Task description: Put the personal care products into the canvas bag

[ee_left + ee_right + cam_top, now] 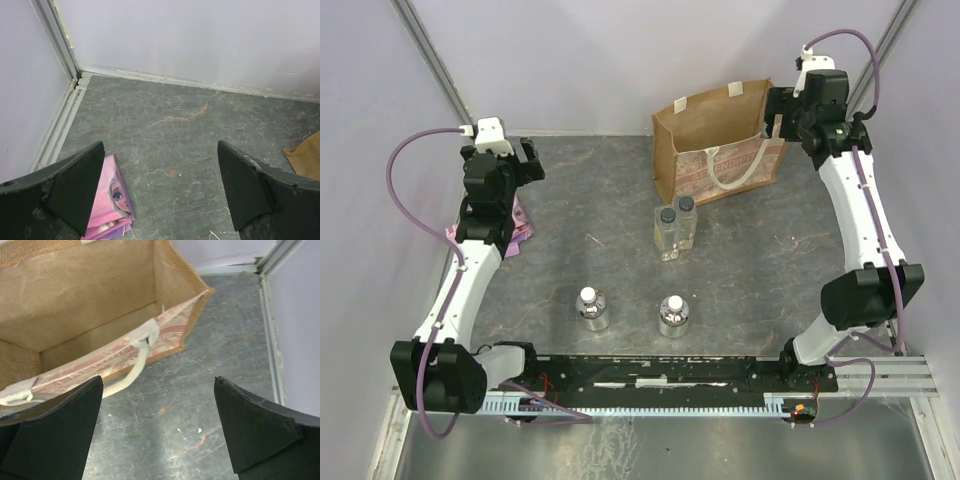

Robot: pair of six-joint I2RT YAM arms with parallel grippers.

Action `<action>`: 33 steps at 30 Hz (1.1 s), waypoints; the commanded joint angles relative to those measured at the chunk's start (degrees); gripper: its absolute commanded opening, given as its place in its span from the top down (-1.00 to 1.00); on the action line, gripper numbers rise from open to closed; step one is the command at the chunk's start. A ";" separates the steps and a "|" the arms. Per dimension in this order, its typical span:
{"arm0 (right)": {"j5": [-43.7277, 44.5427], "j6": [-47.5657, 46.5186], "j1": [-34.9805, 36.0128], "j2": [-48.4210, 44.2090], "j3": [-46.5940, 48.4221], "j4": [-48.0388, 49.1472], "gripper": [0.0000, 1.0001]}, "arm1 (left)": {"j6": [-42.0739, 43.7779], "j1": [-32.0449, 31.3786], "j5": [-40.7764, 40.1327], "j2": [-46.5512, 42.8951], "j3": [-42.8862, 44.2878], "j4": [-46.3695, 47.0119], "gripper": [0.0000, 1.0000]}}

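Right end effector [158, 385] agape near canvas bag [75, 300]

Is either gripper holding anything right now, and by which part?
Nothing is held. The left gripper and the right gripper are both open and empty; the tall clear bottles and short silvery bottles stand on the table.

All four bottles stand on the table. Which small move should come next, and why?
Probably the right hand should swing from beside the canvas bag toward the two tall clear bottles and descend over one of them. Both hands are open and empty, and this pair stands nearest the bag, just in front of it. The left hand hovers far off by the pink packet.
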 commanded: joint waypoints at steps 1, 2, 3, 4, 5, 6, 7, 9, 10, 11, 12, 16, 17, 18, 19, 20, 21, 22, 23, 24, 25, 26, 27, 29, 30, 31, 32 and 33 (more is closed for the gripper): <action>-7.18 1.53 0.11 2.73 1.30 7.58 -1.00 | -0.64 -0.46 -1.94 1.20 3.07 0.75 -0.99; -8.39 1.52 0.21 3.60 1.37 9.37 -1.00 | -0.27 -0.47 -1.86 1.85 4.05 -0.41 -0.99; -9.59 1.48 0.21 4.62 1.65 11.11 -1.00 | 0.39 -0.47 -1.35 2.78 5.40 -1.92 -0.99; -10.66 1.43 0.20 5.70 2.05 12.89 -1.00 | 1.29 -0.46 -0.47 3.66 6.80 -3.33 -0.99; -11.56 1.35 0.26 6.76 2.58 14.32 -1.00 | 2.03 -0.44 1.02 4.53 8.05 -4.74 -0.99; -12.45 1.16 0.25 7.95 3.27 15.79 -1.00 | 2.70 -0.47 2.65 5.35 9.61 -5.85 -0.99; -13.37 0.72 0.34 9.18 3.84 17.13 -1.00 | 3.17 -0.46 4.68 6.01 10.49 -6.76 -0.99; -14.36 -0.60 0.61 11.96 5.27 19.20 -1.00 | 3.88 -0.47 8.22 6.78 11.27 -7.44 -0.99; -14.53 -1.36 0.69 13.53 6.73 19.27 -1.00 | 4.16 -0.44 9.86 6.82 11.28 -7.39 -0.99; -14.49 -1.89 0.73 15.58 8.70 18.03 -1.00 | 4.54 -0.47 11.46 6.78 11.16 -7.26 -0.99; -14.25 -2.32 0.71 17.60 11.63 16.14 -1.00 | 5.04 -0.47 12.64 6.55 10.93 -7.04 -0.99; -13.60 -2.82 0.75 27.14 27.38 3.29 -1.00 | 7.20 -0.42 14.50 4.61 9.55 -6.10 -0.99; -13.60 -2.73 0.69 29.35 31.27 0.51 -1.00 | 7.72 -0.46 14.44 4.17 9.15 -5.99 -0.99; -13.56 -2.69 0.78 31.17 34.28 -1.62 -1.00 | 8.09 -0.47 14.12 3.77 8.91 -5.92 -0.99; -13.67 -2.70 0.84 32.52 35.88 -2.63 -1.00 | 8.38 -0.49 13.64 3.42 8.57 -6.02 -0.99; -13.67 -2.65 0.84 33.20 36.09 -2.60 -1.00 | 8.57 -0.45 13.03 3.13 8.37 -6.20 -0.99; -13.69 -2.60 0.80 33.22 35.31 -1.86 -1.00 | 8.70 -0.46 12.42 2.90 8.12 -6.38 -0.99; -13.83 -2.60 0.78 33.20 34.30 -0.93 -1.00 | 8.77 -0.46 11.92 2.65 7.85 -6.54 -0.99; -13.91 -2.61 0.79 33.35 33.63 -0.26 -1.00 | 8.77 -0.47 11.34 2.49 7.66 -6.70 -0.99; -14.06 -2.62 0.84 33.79 33.60 -0.10 -1.00 | 8.77 -0.47 10.89 2.17 7.43 -6.85 -0.99; -14.19 -2.67 0.81 34.32 33.82 -0.20 -1.00 | 8.82 -0.47 10.56 1.91 7.15 -6.96 -0.99; -14.29 -2.73 0.81 34.81 34.01 -0.21 -1.00 | 8.82 -0.40 10.25 1.64 6.94 -6.98 -0.99; -14.30 -2.73 0.80 35.29 34.07 -0.22 -1.00 | 8.82 -0.46 10.07 1.33 6.63 -6.94 -0.99; -14.31 -2.70 0.79 36.01 34.03 -0.17 -1.00 | 8.82 -0.47 9.86 0.85 6.14 -6.72 -0.99; -14.35 -2.70 0.81 36.23 33.89 -0.16 -1.00 | 8.78 -0.47 9.81 0.74 5.98 -6.72 -0.99; -14.57 -2.73 0.78 36.43 33.81 -0.24 -1.00 | 8.93 -0.44 9.80 0.64 5.93 -6.79 -0.99; -14.76 -2.80 0.83 36.49 33.94 -0.34 -1.00 | 9.03 -0.51 9.77 0.59 5.91 -6.85 -0.99; -15.02 -3.03 0.83 36.47 33.84 -0.28 -1.00 | 9.19 -0.47 9.64 0.58 5.92 -6.91 -0.99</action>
